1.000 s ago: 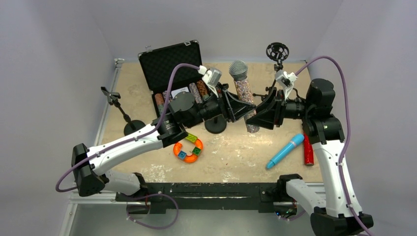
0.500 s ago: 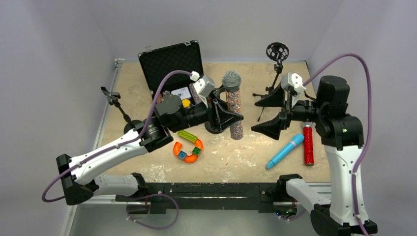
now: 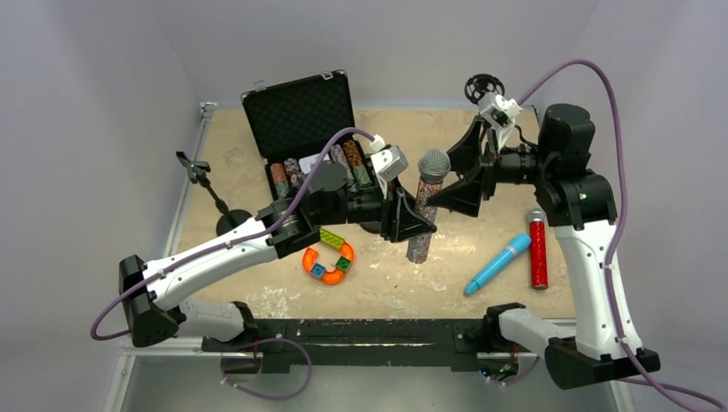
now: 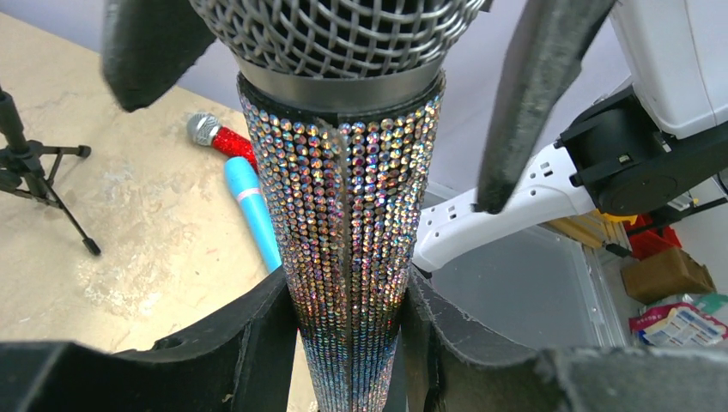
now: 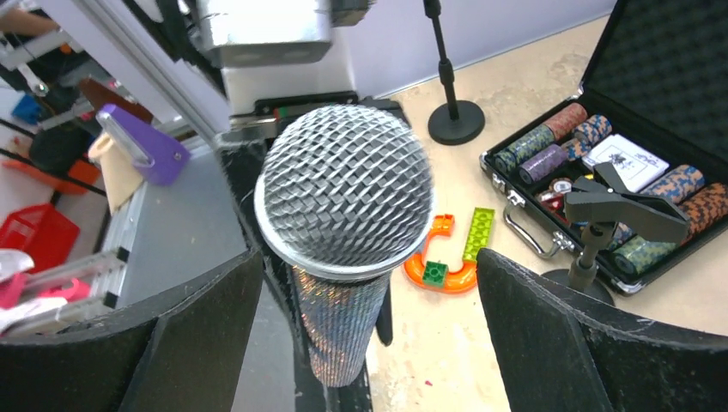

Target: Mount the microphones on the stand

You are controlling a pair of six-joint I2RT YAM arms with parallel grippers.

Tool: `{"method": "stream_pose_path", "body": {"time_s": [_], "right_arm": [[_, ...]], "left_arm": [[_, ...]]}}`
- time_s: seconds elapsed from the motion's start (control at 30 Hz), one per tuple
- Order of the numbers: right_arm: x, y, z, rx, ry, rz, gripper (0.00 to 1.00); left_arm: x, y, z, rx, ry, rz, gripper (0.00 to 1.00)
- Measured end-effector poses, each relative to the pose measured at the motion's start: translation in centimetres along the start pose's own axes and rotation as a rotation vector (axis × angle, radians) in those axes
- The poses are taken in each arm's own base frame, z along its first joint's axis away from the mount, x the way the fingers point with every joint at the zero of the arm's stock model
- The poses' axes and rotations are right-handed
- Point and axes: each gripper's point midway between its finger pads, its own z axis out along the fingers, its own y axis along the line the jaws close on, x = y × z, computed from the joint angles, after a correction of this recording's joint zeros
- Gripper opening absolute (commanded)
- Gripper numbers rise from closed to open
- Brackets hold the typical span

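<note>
Progress: no microphone is seated in a stand. The left gripper (image 3: 418, 225) is clamped on the lower shaft of the silver-pink glitter microphone (image 3: 422, 206), held upright above the table, mesh head up. The right gripper (image 3: 448, 176) is spread wide, one finger on each side of that head, clear of it. The red glitter microphone (image 3: 538, 255) and light-blue microphone (image 3: 498, 263) lie close together on the table near the right arm. Remaining, by judgement: mount all three. Stands in view: a clip stand (image 3: 199, 172) at the left edge, a ring-mount stand (image 3: 485, 87) at the rear. Surface — worn tan board (image 3: 386, 287), scuffed pale. An open case (image 3: 300, 107) of chips and an orange toy (image 3: 329, 257) share it. Walls — plain, pale grey
</note>
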Motion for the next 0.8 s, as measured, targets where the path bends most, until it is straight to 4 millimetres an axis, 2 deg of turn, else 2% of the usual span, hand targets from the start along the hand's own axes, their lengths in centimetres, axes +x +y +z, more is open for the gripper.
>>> {"method": "stream_pose_path", "body": {"time_s": [0.2, 0.3, 0.33, 0.37, 0.43, 0.47, 0.5, 0.63, 0.67, 0.73, 0.8], "right_arm": [[0.5, -1.1, 0.7, 0.016, -0.001, 0.082, 0.93], [1.2, -1.1, 1.3, -0.007, 0.008, 0.110, 0.79], [1.5, -1.2, 1.5, -0.013, 0.011, 0.121, 0.69], [1.8, -1.1, 1.7, -0.028, 0.014, 0.140, 0.56], [1.9, -0.9, 1.8, -0.045, 0.015, 0.150, 0.21], [1.9, -0.5, 1.8, -0.062, 0.015, 0.153, 0.09], [1.9, -0.6, 1.8, -0.058, 0.012, 0.139, 0.01], [1.5, -0.5, 1.6, -0.058, 0.005, 0.123, 0.00], [1.4, -0.5, 1.5, -0.052, 0.004, 0.120, 0.00], [0.7, -0.7, 1.1, -0.033, -0.004, 0.103, 0.00], [-1.1, -1.8, -0.1, 0.037, -0.037, 0.055, 0.00]], "left_arm": [[-0.1, -0.4, 0.4, 0.026, 0.006, -0.002, 0.00], [-0.6, -0.4, 0.9, 0.031, -0.003, 0.002, 0.00], [-0.8, -0.4, 1.0, 0.033, -0.008, -0.001, 0.00], [-0.7, -0.3, 1.1, 0.029, -0.005, -0.004, 0.00], [-0.6, 0.2, 1.4, 0.008, -0.002, -0.017, 0.00], [-0.5, 0.5, 1.5, -0.001, -0.001, -0.019, 0.00], [-0.4, 0.8, 1.6, -0.009, 0.000, -0.028, 0.08], [-0.8, 0.6, 1.5, -0.013, -0.015, -0.030, 0.57], [-1.0, 0.6, 1.5, -0.014, -0.023, -0.027, 0.66], [-1.3, 0.5, 1.0, -0.023, -0.049, -0.021, 0.75], [-1.1, 0.6, -0.5, -0.054, -0.069, -0.021, 0.81]]}}
